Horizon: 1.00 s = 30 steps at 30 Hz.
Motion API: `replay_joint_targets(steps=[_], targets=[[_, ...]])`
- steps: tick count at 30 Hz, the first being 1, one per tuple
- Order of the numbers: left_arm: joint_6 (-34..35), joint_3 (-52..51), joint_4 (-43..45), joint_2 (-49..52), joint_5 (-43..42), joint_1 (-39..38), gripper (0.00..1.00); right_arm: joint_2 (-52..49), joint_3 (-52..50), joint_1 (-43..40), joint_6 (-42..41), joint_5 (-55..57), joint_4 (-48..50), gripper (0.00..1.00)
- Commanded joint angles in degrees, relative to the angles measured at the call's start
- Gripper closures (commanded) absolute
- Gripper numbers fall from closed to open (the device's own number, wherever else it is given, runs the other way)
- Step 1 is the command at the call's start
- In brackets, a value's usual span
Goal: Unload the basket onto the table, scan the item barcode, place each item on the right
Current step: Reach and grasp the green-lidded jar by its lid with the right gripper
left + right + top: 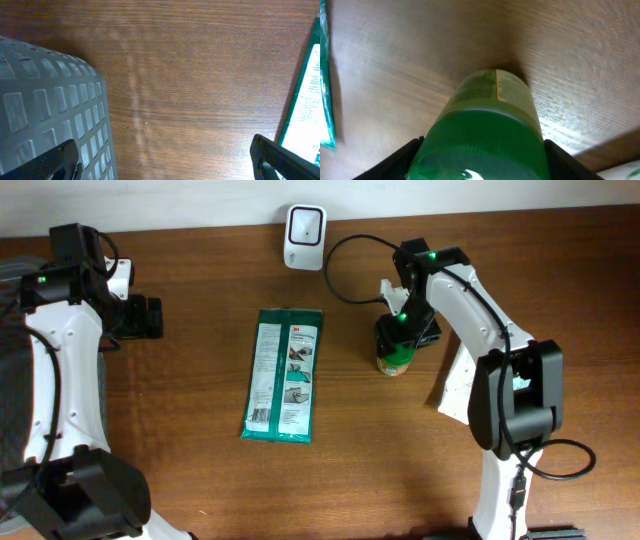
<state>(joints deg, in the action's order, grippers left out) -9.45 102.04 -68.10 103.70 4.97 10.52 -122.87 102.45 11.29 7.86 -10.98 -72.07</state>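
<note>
Item: the green jar point(395, 357) is held in your right gripper, directly under your right arm's wrist.
Item, look: a round body with a ribbed, see-through green lid point(480, 145). Below that is a pale green label point(512, 92) with one lighter panel of small print, too blurred to read.
Item, place: it is right of the green packet point(283, 375) and clear of it, and well apart from the scanner point(304, 237).
Right gripper point(397, 340): it is down over the jar, one finger on each side of the lid and close against it. The fingers point(402, 157) are pressing the lid.
Left gripper point(155, 318): released, jaws spread wide with nothing between them. It hangs over bare wood at the left side of the table.
Scanner: a small white unit with a dark window, at the far edge of the table by the wall point(200, 200).
Packet: it lies flat, long side running away from you, with a white printed panel facing up.
Surface: your table point(380, 470) is brown wood with a clear grain and some glare streaks.
Cable point(345, 275): a black loop lies between the scanner and your right arm.
Basket point(45, 95): grey plastic with square perforations, just beside the left gripper in the left wrist view.
Room: a plain pale wall behind the table.
</note>
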Motion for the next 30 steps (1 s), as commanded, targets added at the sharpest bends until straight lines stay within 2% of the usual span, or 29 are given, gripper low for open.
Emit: replay_joint_targets(steps=[1,6,9,12,13,14,16,19,24,30], targets=[[-0.52,-0.07,-0.04,-1.18,0.42,0.15,0.01,0.04,2.84,2.75,22.45,-2.34,-3.56,0.29],[-0.52,-0.07,-0.04,-1.18,0.42,0.15,0.01,0.02,2.84,3.85,31.15,-1.51,-2.47,0.28],[-0.52,-0.07,-0.04,-1.18,0.42,0.15,0.01,0.02,2.84,3.85,30.32,-0.39,-2.01,0.25],[-0.52,-0.07,-0.04,-1.18,0.42,0.15,0.01,0.02,2.84,3.85,23.45,-0.46,-1.4,0.22],[-0.5,-0.07,-0.04,-1.18,0.42,0.15,0.01,0.02,2.84,3.85,19.85,-1.2,-1.4,0.17],[-0.52,-0.07,-0.04,-1.18,0.42,0.15,0.01,0.02,2.84,3.87,16.9,-2.47,-1.49,0.02],[-0.5,-0.07,-0.04,-1.18,0.42,0.15,0.01,0.02,2.84,3.85,10.88,-6.71,-1.44,0.02],[-0.52,-0.07,-0.04,-1.18,0.42,0.15,0.01,0.02,2.82,3.85,10.71,-8.94,-1.18,0.02],[-0.5,-0.07,-0.04,-1.18,0.42,0.15,0.01,-0.28,1.86,3.76,-0.76,-1.9,0.5,0.01],[-0.52,-0.07,-0.04,-1.18,0.42,0.15,0.01,-0.28,-0.24,4.26,-1.33,2.62,1.55,0.15]])
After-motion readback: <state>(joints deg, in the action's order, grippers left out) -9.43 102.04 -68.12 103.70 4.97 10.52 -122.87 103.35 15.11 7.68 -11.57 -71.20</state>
